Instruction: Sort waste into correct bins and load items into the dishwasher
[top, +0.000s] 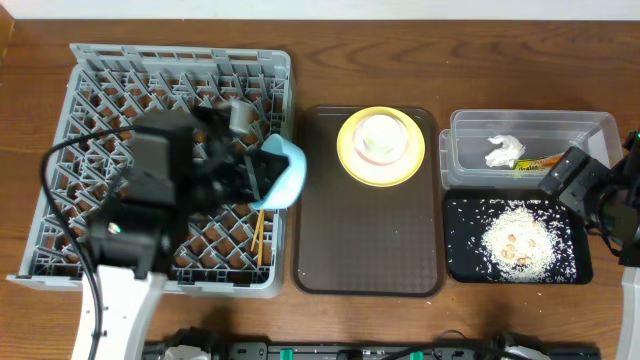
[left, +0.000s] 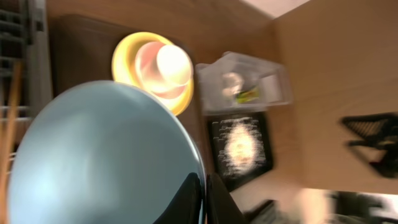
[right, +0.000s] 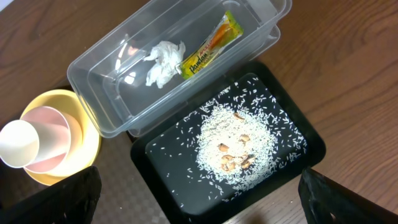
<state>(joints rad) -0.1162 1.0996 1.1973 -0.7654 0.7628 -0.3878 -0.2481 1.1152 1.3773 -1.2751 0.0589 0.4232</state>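
The left arm's jaws (top: 262, 176) are clamped on the rim of the light blue bowl (top: 285, 172), which is tipped on edge over the right rim of the grey dish rack (top: 100, 80). The bowl hangs above the pegs. Two wooden chopsticks (top: 258, 236) lie in the rack just below the bowl.

Beside the rack a dark brown serving tray (top: 367, 235) sits on the tabletop (top: 350, 60). On its far end is the yellow plate (top: 352, 165), which carries a pale pink dish (right: 59, 140) with the small white cup (right: 18, 143) in it.

To the right, the clear container (right: 249, 59) holds the crumpled napkin (right: 163, 61) and the snack wrapper (right: 211, 45). The wrapper's print seems to read "Pandan"; the smaller lettering is too fine to make out. The black tray (right: 305, 140) just in front of the container holds a heap of rice scraps (right: 239, 146), with loose grains scattered around it.

The right arm's jaws (top: 572, 178) hang over these two bins and stand wide apart. Their fingers (right: 62, 199) are cut off at the lower corners of the wrist view. The left wrist view is blurred and filled at its lower left by the bowl.
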